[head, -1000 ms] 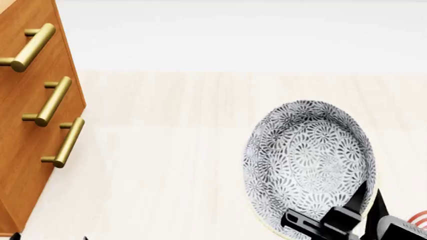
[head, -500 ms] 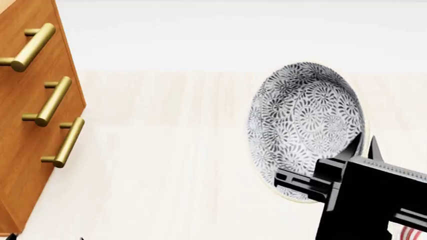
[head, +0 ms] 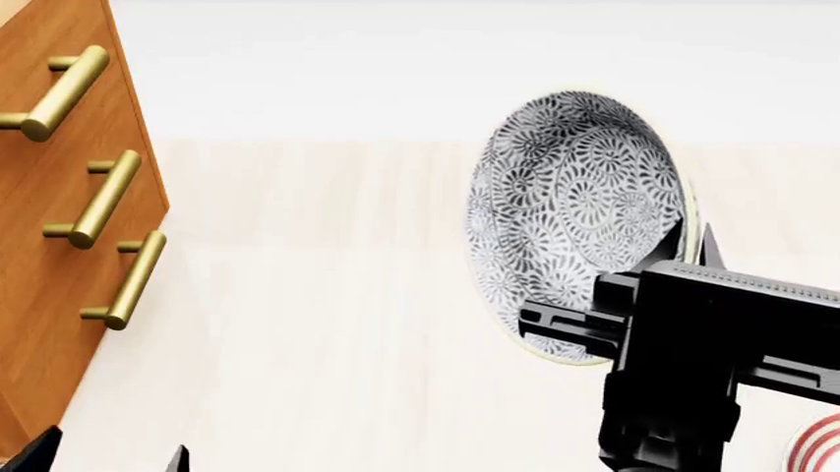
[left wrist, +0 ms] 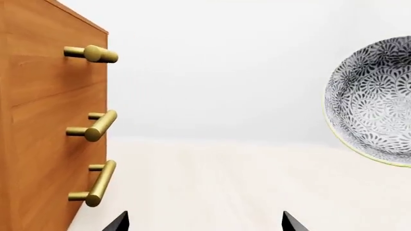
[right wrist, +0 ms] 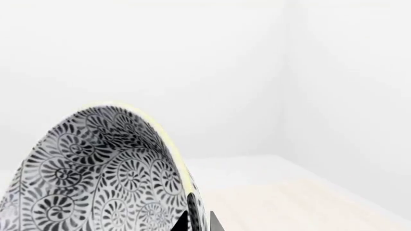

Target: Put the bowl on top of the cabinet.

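Bright, even, diffuse simulator light; all views sharp.
No hard shadows or blur; soft sheen on brass-coloured cylindrical bar handles (head: 105,198).

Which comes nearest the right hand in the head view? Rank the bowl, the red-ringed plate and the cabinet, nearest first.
1. The bowl: gripped at its rim by the right hand, tilted up on edge.
2. The red-ringed plate: below the hand, at the lower right corner.
3. The cabinet: far across, at the left edge.

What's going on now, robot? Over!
Right gripper jaws clamped on the bowl rim, bowl tipped on edge in the air. Left gripper open, empty. Cabinet off to the left, nothing between.
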